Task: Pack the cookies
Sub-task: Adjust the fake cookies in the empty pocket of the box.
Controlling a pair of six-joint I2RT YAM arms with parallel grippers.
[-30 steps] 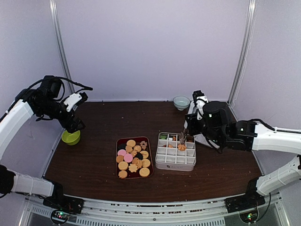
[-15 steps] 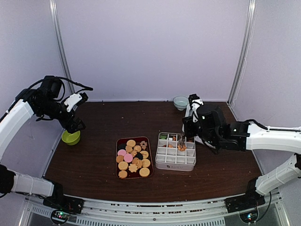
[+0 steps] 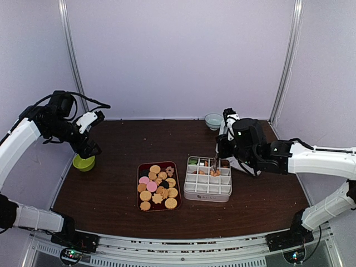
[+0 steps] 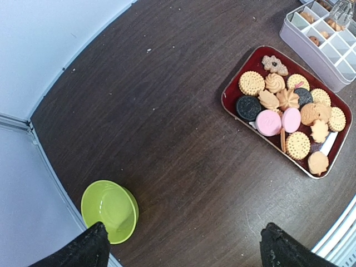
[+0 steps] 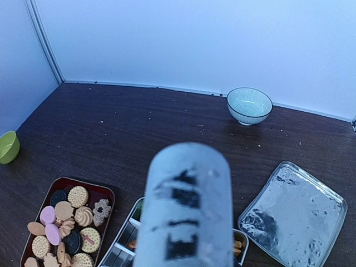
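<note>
The cookies (image 3: 157,186) lie in a red tray (image 3: 139,192) at mid-table, also seen in the left wrist view (image 4: 286,108) and the right wrist view (image 5: 67,222). Right of it stands a white divided box (image 3: 207,189) with a few cookies in its back compartments. My right gripper (image 3: 223,146) is shut on metal tongs (image 3: 214,164), whose tips point down into the box's back rows with an orange cookie (image 3: 214,173) at them. The tongs' handle (image 5: 186,206) fills the right wrist view and hides the fingers. My left gripper (image 3: 94,133) hangs open and empty, high above the table's left side (image 4: 186,247).
A green bowl (image 3: 83,162) sits at the left edge, under the left arm (image 4: 109,211). A pale blue bowl (image 3: 214,120) stands at the back wall (image 5: 249,105). A clear lid (image 5: 292,214) lies right of the box. Walls close in the table at the back and sides.
The right arm has moved slightly left and down, keeping the tongs' tips at the box's back rows. The left arm has not moved.
</note>
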